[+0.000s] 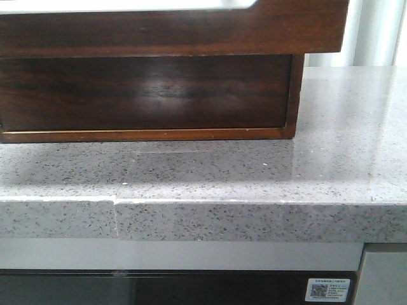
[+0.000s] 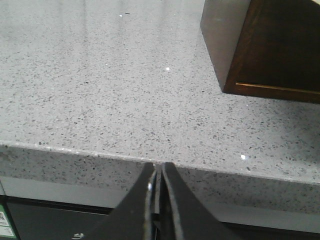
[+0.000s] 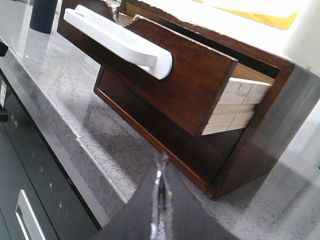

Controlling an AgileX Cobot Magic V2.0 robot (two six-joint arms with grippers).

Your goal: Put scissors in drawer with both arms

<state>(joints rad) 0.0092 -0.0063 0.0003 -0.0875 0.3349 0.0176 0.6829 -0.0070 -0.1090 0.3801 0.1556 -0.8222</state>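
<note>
Left gripper (image 2: 156, 172) and right gripper (image 3: 160, 175): black fingers are pressed together, nothing held. Beyond both, the speckled grey stone countertop (image 1: 331, 159) is seen. Farther ahead of the right fingers, the glossy dark brown wooden drawer (image 3: 175, 85) with a white bar handle (image 3: 120, 42) is pulled out. The scissors are not visible.

The cabinet (image 1: 146, 95) sits on the counter (image 1: 254, 171). Its upper drawer (image 1: 172, 28) juts forward over the lower front.
</note>
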